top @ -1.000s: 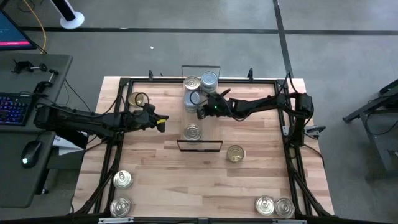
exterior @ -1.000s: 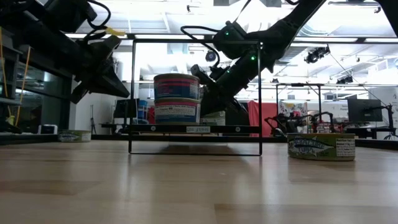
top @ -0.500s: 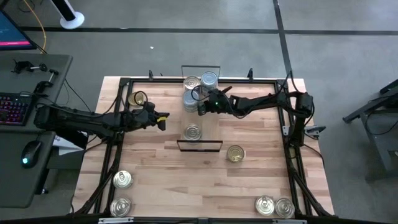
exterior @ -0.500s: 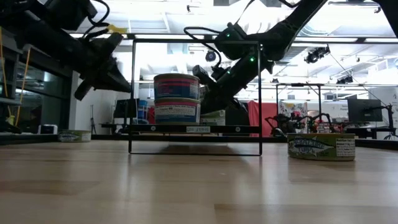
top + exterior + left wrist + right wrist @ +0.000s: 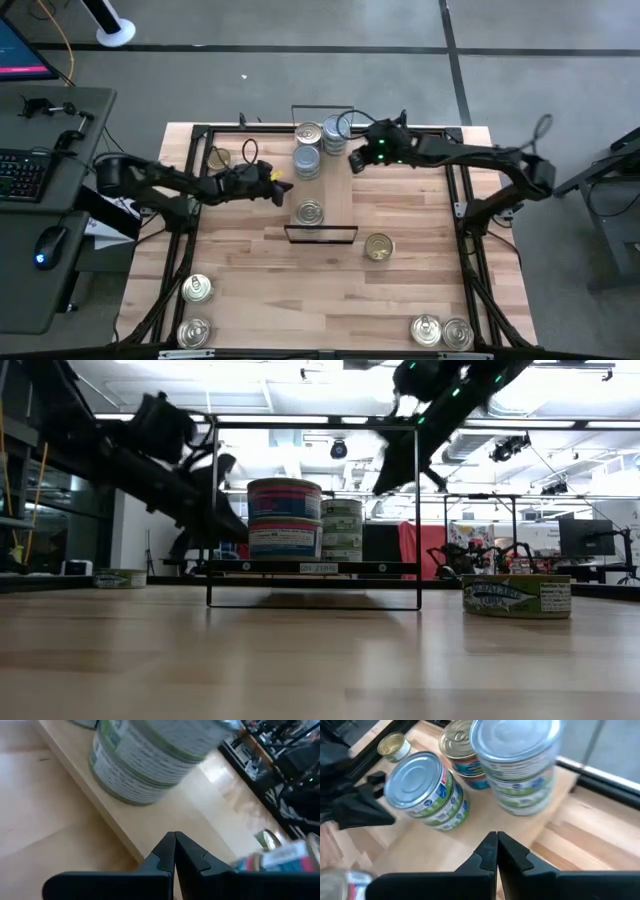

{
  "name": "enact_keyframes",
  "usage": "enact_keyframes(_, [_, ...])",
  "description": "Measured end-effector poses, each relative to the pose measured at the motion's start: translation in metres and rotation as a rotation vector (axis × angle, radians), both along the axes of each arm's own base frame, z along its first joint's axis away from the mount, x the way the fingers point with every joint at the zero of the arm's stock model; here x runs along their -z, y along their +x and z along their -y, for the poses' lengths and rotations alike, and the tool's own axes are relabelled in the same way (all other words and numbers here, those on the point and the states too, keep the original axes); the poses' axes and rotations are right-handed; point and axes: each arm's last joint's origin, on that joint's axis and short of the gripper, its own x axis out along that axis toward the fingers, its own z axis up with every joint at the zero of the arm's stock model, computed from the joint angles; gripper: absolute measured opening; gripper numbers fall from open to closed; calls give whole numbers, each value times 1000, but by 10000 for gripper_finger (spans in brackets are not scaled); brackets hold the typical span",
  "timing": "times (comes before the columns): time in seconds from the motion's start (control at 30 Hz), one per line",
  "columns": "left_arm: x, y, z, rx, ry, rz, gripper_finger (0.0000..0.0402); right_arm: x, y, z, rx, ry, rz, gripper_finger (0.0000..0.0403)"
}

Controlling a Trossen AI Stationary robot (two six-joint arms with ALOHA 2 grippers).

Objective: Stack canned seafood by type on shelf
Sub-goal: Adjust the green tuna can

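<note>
Butcher-block bench (image 5: 400, 290) is carrying the shelf (image 5: 340, 200), a light plank with black wire ends, near the far edge. Tins (image 5: 309, 160) are sitting stacked on the shelf's far half; one silver-topped tin (image 5: 310, 212) is lying alone nearer its front end. Loose tins are resting at both near corners (image 5: 197, 290) (image 5: 440, 332). Left gripper (image 5: 280, 188) is hovering just beside the shelf's left edge, fingers pressed together, empty. Right gripper (image 5: 353, 160) is hanging just right of the stacks, also pinched closed, empty. Room behind: bright ceiling lights (image 5: 300, 372), monitors (image 5: 585, 537).
</note>
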Motion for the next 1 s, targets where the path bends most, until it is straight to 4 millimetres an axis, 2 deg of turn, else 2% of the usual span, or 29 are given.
enact_keyframes(0.17, [12,6,-6,11,-41,5,0,-28,-31,-15,48,-45,-34,0])
enact_keyframes(0.33, [15,19,-18,3,-23,-9,0,-45,-48,-24,81,-72,4,0])
enact_keyframes(0.57, [14,35,-30,18,-8,-18,0,-48,-52,-25,84,-69,15,0])
enact_keyframes(0.9, [15,31,-42,-84,32,-47,0,-48,-52,-25,91,-60,14,0])
enact_keyframes(1.0, [15,30,-45,-60,14,-39,0,-48,-52,-25,80,-51,17,0])
